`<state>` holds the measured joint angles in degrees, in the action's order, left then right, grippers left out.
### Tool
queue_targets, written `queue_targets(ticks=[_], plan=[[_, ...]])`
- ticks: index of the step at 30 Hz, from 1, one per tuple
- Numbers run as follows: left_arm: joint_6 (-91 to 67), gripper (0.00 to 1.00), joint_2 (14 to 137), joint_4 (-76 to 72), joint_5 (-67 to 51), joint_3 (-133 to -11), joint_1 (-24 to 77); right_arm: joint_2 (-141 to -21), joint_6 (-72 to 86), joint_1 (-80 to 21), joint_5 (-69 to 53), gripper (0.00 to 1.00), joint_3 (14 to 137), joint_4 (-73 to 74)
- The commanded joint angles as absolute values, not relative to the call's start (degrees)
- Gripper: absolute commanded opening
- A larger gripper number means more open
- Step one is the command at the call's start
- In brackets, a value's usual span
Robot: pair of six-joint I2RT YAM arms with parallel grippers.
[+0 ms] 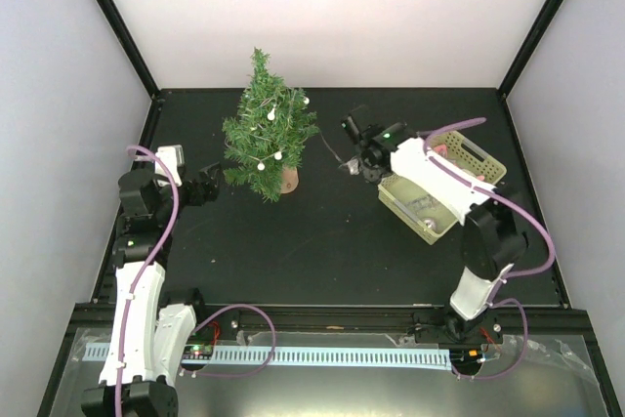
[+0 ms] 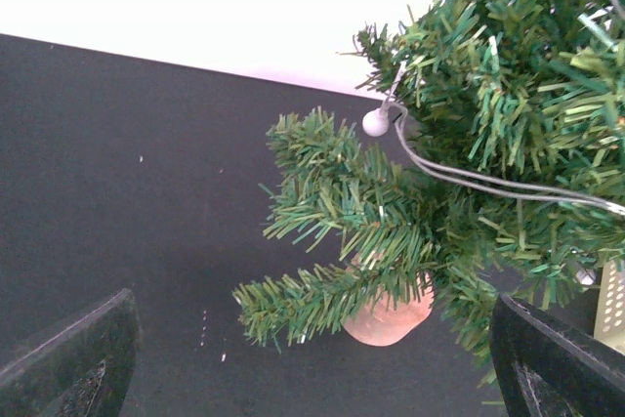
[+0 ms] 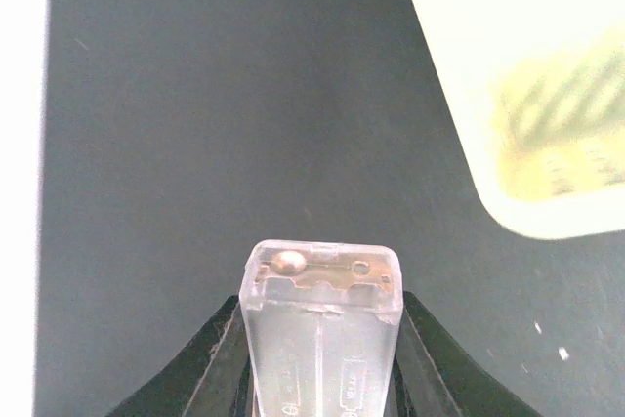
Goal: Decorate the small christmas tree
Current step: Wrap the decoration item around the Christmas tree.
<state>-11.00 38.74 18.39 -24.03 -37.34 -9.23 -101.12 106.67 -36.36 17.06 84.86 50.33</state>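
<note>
**A:** How did the tree look, and where was it?

**B:** The small christmas tree (image 1: 266, 134) was a cone of dark green bristly needles on a round light-wood stump base (image 1: 289, 181). It stood upright on the far part of the black desk (image 1: 342, 241), between the two arms and nearer the left one. A thin grey wire (image 2: 488, 181) with small round white bulbs (image 1: 271, 115) ran through its branches.

**A:** Any writing to read?

**B:** Only faint moulded marks on the clear rectangular plastic case (image 3: 320, 329), too blurred to make out.

**A:** And the tools?

**B:** The right tool (image 3: 322, 368) was clenched on that case, a black finger pressed to each side. The left tool (image 2: 312, 378) was released, its jaws spread wide and empty, just beside the tree's lowest branches.

**A:** What did one view give that another didn't?

**B:** Only the right wrist view showed the case close up and the metal contact at its end. From above, the right tool (image 1: 356, 146) was a dark shape beside the pale yellow perforated plastic basket (image 1: 479, 158). The left wrist view alone showed a bulb close up, with the wire running into it.
</note>
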Motion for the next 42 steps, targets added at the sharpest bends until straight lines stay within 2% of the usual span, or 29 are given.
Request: queue_targets(ticks=[1, 6, 13, 16, 20, 27, 31, 37, 42], plan=[[-9.1, 0.99, 39.2, 20.1, -21.9, -39.8, -8.6, -96.7, 98.8, -33.5, 31.0, 0.20, 87.5, 48.7], [-8.7, 0.99, 39.5, 19.9, -21.2, -40.6, -8.3, -96.4, 84.6, -29.9, 35.7, 0.20, 93.2, 41.1], [-11.9, 0.98, 46.1, 21.7, -23.4, -47.6, -8.3, -101.1, 57.7, -28.3, 32.7, 0.19, 102.5, 24.1], [-13.4, 0.97, 49.2, 22.9, -22.9, -52.0, -8.4, -105.4, 50.9, -28.3, 29.3, 0.18, 110.0, 25.7], [-15.1, 0.97, 48.9, 18.3, -21.0, -53.1, -8.4, -110.0, 43.7, -28.3, 27.6, 0.18, 118.9, 36.9], [-14.3, 0.98, 47.8, 16.9, -20.7, -53.1, -8.5, -104.4, 27.1, -28.0, 27.9, 0.19, 108.5, 39.6], [-13.2, 0.98, 48.0, 17.0, -20.7, -52.4, -8.5, -102.4, 22.2, -27.7, 32.0, 0.19, 109.4, 42.2], [-14.9, 0.97, 48.8, 16.0, -24.5, -53.2, -8.5, -99.4, 14.0, -27.7, 31.1, 0.21, 109.9, 27.5], [-16.0, 0.95, 52.7, 17.1, -27.1, -58.6, -8.6, -99.5, 13.1, -27.7, 19.0, 0.21, 108.8, 11.6]])
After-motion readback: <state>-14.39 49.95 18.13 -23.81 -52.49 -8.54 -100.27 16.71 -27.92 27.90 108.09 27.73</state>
